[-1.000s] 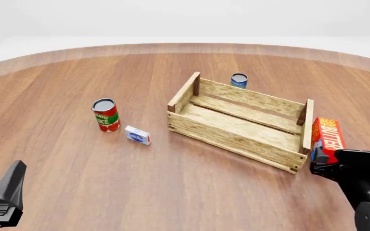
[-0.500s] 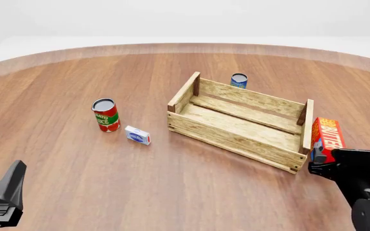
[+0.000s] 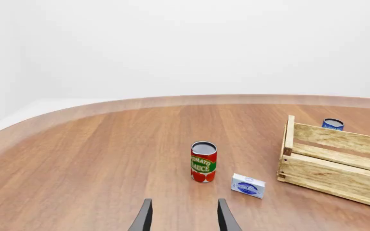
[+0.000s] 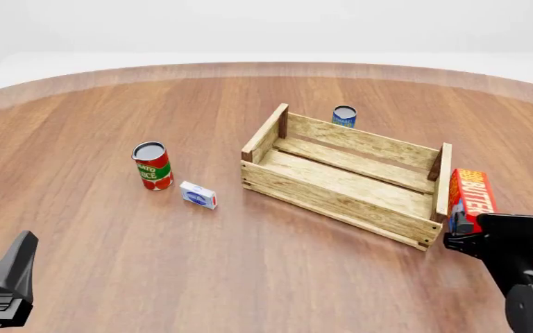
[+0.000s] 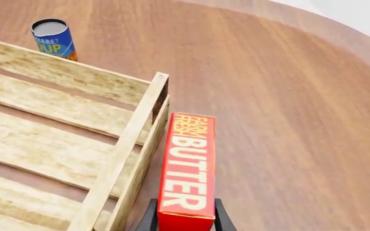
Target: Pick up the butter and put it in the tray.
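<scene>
The butter (image 4: pixel 472 194), a red-orange carton with white lettering, lies on the table just outside the right end of the tray (image 4: pixel 341 198), a light wooden slat crate. In the right wrist view the butter (image 5: pixel 188 163) runs alongside the tray's end wall (image 5: pixel 117 159). My right gripper (image 4: pixel 461 232) is at the carton's near end, and its fingers press both sides in the right wrist view (image 5: pixel 185 219). My left gripper (image 4: pixel 12 274) is open and empty at the near left, far from both; its parted fingers (image 3: pixel 143 219) show in the left wrist view.
A red tomato sauce can (image 4: pixel 152 166) stands left of the tray with a small white-blue box (image 4: pixel 198 195) beside it. A blue can (image 4: pixel 344 116) stands behind the tray's far wall. The table's curved edge runs along the back.
My right gripper moved slightly forward and left along the butter's near end, then held still. The butter, the tray and the left arm have not moved.
</scene>
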`<action>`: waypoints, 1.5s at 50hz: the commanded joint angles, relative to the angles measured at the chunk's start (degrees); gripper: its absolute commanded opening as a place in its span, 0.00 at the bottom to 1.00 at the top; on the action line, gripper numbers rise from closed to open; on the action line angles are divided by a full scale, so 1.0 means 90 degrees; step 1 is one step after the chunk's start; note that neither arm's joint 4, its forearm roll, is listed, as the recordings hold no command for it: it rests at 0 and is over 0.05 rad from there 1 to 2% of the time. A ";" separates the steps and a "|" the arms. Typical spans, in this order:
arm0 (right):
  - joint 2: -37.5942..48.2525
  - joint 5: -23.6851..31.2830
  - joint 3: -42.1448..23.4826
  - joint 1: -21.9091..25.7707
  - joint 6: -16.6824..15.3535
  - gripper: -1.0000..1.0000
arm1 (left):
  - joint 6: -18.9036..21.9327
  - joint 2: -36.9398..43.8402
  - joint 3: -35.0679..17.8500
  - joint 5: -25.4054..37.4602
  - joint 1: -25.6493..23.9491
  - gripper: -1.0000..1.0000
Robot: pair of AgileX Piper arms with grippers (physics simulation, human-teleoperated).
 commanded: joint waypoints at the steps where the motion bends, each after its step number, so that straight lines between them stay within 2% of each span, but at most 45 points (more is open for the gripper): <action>1: -0.0044 0.0002 0.0046 0.0033 0.0073 0.00 | 0.0000 0.0000 0.0000 0.0000 0.0000 1.00; 18: -0.0314 0.0003 0.0169 -0.0014 0.0188 0.00 | 0.0000 0.0000 0.0000 0.0000 0.0000 1.00; 31: -0.1007 0.0029 0.0490 -0.0072 0.0197 0.00 | 0.0000 0.0000 0.0000 0.0000 0.0000 1.00; 36: -0.1384 0.0225 0.0569 -0.0065 0.0217 0.00 | 0.0000 0.0000 0.0000 0.0000 0.0000 1.00; 58: -0.3228 0.1655 0.0637 -0.0058 0.0200 0.00 | 0.0000 0.0000 0.0000 0.0000 0.0000 1.00; 68: -0.4204 0.2569 0.0572 -0.0061 0.0201 0.00 | 0.0000 0.0000 0.0000 0.0000 0.0000 1.00; 75: -0.4964 0.3450 0.0326 -0.0106 0.0148 0.00 | 0.0000 0.0000 0.0000 0.0000 0.0000 1.00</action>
